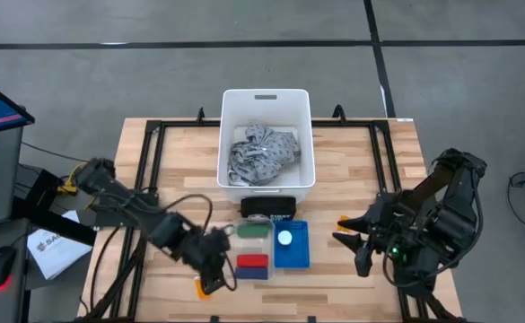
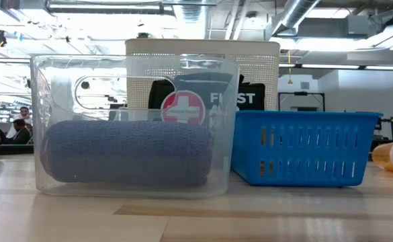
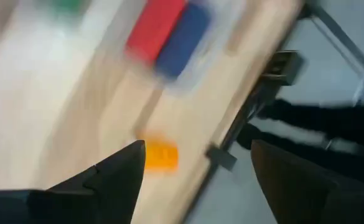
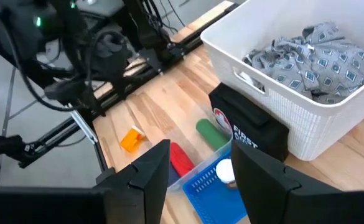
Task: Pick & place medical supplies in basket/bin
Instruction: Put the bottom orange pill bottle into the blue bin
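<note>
Table: left tool agape, empty.

Industrial room around a wooden table.
Stood on a grey concrete floor crossed by dark lines; exposed silver ducts and bright strip lights overhead, white wall behind, butcher-block tabletop on a black frame.

The whole table is seen from straight overhead in the high view, while the low view is set at tabletop level, pressed close against a clear container and a blue basket. The red cylinder and orange pill bottle are shared by both wrist views, and the white tub by the right wrist and high views.
</note>
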`<move>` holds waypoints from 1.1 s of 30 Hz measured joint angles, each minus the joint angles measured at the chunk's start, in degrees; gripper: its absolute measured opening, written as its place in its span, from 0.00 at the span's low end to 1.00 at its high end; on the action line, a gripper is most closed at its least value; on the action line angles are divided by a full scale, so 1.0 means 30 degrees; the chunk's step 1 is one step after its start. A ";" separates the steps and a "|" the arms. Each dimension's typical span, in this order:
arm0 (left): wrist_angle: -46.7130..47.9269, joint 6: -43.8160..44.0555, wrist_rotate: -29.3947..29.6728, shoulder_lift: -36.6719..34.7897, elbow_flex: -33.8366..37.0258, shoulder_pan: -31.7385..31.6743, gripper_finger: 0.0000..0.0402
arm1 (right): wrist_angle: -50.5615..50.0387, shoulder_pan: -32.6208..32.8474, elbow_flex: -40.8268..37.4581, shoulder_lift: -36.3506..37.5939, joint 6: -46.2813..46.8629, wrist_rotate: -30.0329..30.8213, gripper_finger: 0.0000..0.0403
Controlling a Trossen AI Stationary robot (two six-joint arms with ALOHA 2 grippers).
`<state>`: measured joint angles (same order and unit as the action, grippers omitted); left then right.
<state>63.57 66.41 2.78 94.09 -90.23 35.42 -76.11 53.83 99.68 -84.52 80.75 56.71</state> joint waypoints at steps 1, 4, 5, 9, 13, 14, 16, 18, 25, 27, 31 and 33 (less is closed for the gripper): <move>0.0562 0.2397 -0.0057 0.0073 0.0004 0.0316 0.71 | -0.0003 0.0062 0.0000 0.0003 0.0068 0.0131 0.41; 0.1879 0.9364 -0.0715 0.0275 0.0216 0.0953 0.71 | 0.0004 0.0069 0.0000 0.0003 0.0094 0.0151 0.41; 0.1986 1.1286 -0.1015 0.0274 0.0558 0.1060 0.71 | 0.0018 0.0069 0.0000 0.0003 0.0094 0.0151 0.41; 0.1694 1.6260 -0.2328 -0.0032 0.2484 0.1677 0.71 | 0.0128 0.0194 0.0000 -0.0003 0.0001 0.0188 0.41; -0.0443 1.7705 -0.3826 -0.0390 0.5251 0.1735 0.71 | 0.0119 0.0425 0.0000 -0.0055 -0.0057 0.0512 0.41; -0.1391 1.8090 -0.3984 -0.0527 0.6000 0.1661 0.71 | 0.0115 0.0510 0.0000 -0.0055 -0.0052 0.0708 0.41; -0.4016 1.9158 -0.4084 -0.0859 0.7617 0.1675 0.71 | 0.0178 0.0677 0.0000 -0.0055 -0.0059 0.1134 0.41; -0.6176 2.0142 -0.4071 -0.1200 0.9225 0.1606 0.71 | 0.0210 0.0712 0.0000 -0.0055 -0.0059 0.1429 0.41; -0.8348 2.1803 -0.3987 -0.1870 1.1918 0.1569 0.71 | 0.0310 0.0936 0.0000 -0.0055 -0.0052 0.1769 0.41; -0.8673 2.1835 -0.3956 -0.1889 1.2155 0.1453 0.71 | 0.0304 0.0929 0.0000 -0.0055 -0.0052 0.1769 0.41; -0.9814 2.1878 -0.3946 -0.1573 1.2796 0.1147 0.71 | 0.0041 0.0929 0.0000 -0.0055 -0.0047 0.1769 0.41; -1.0502 2.1875 -0.3947 -0.1479 1.3065 0.1003 0.71 | 0.0013 0.0929 0.0000 -0.0055 -0.0027 0.1769 0.41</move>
<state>32.06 132.04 -9.06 89.65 -51.03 38.43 -76.07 56.62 99.68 -84.68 80.67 62.02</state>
